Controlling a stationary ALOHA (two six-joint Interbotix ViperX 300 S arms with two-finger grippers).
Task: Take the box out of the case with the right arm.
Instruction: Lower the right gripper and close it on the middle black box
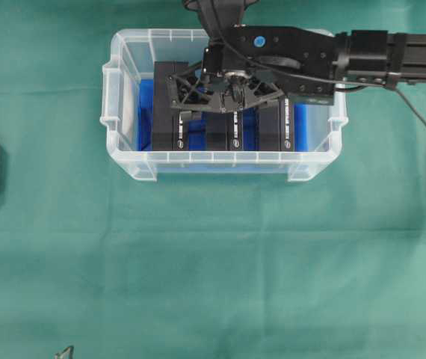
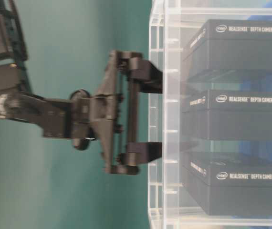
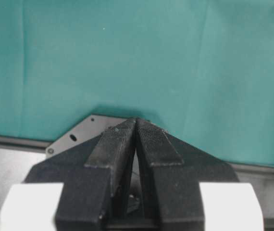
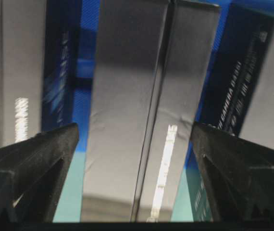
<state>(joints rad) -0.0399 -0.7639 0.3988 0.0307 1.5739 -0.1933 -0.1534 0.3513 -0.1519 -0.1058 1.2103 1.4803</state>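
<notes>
Clear case (image 1: 127, 142), blue-lined; black boxes (image 1: 164, 112) upright inside, side by side.

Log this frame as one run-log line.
right gripper: open, lowered into case, jaws straddling middle box, not yet gripping | left gripper: shut, parked over cloth | boxes: all in case

We note a clear, smooth plastic case (image 1: 127, 161), matt black cardboard boxes (image 1: 164, 112), and green cloth, faintly creased, over the surface (image 1: 213, 262).
</notes>
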